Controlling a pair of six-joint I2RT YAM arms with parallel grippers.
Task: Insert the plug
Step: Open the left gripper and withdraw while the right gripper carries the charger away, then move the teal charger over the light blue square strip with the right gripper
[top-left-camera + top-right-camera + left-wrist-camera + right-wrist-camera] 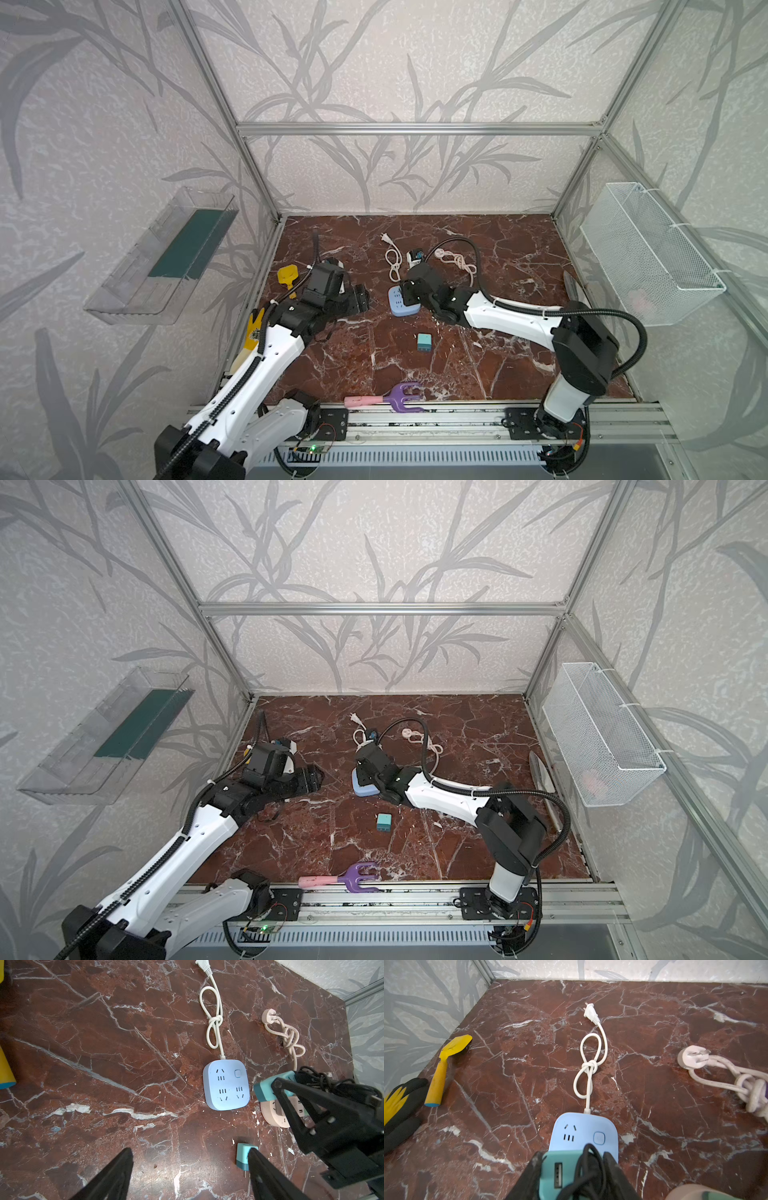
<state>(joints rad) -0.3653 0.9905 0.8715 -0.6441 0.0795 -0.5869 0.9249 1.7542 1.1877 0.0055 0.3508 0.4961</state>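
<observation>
The right pincer (572,1157) pinched the plug (560,1172) by the blue power strip (581,1130), where tilted prongs risked missing the slots.

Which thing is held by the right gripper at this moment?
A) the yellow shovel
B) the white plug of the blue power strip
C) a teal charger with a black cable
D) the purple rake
C: in the right wrist view the jaws of the right gripper are shut on the teal charger, close to the edge of the blue power strip.
</observation>
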